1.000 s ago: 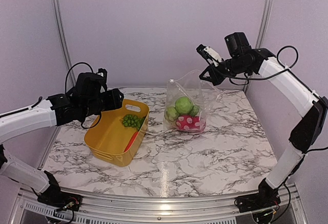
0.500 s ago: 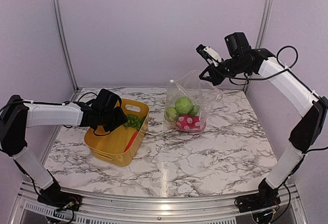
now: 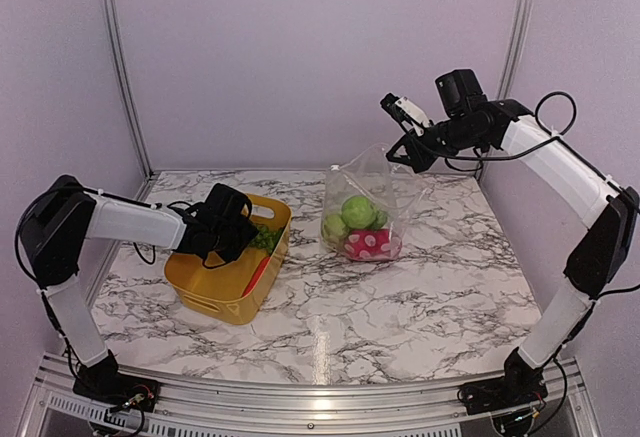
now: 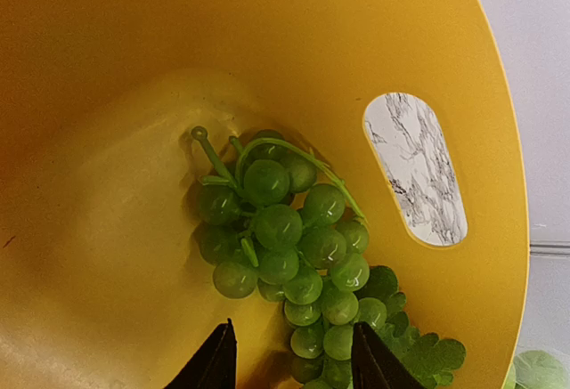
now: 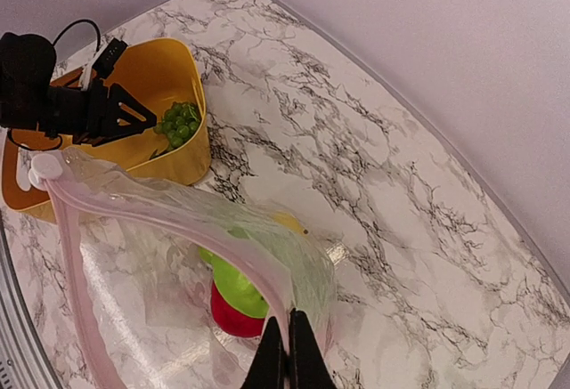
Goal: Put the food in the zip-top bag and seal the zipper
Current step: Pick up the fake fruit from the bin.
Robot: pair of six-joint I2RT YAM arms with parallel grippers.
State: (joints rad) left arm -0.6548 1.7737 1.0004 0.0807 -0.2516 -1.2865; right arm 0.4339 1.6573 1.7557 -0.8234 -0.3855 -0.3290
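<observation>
Green grapes (image 4: 285, 255) lie in the yellow bin (image 4: 107, 140) by the left edge of the worktop (image 3: 400, 297), inside the partly open left pincer (image 4: 292, 360), where a shallow pinch could shed the bunch, while the right pincer (image 5: 287, 353), clamped on the zipper (image 5: 151, 218), may let the far-edge zip-top bag (image 3: 385, 172) sag.

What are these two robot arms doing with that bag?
It's a packing job. The right gripper pinches the zip-top bag at its mouth edge, holding it up; green pieces and a red spotted piece already sit inside. The left gripper is open inside the yellow bin, fingers flanking the green grapes, not yet closed. The bag is unsealed.
</observation>
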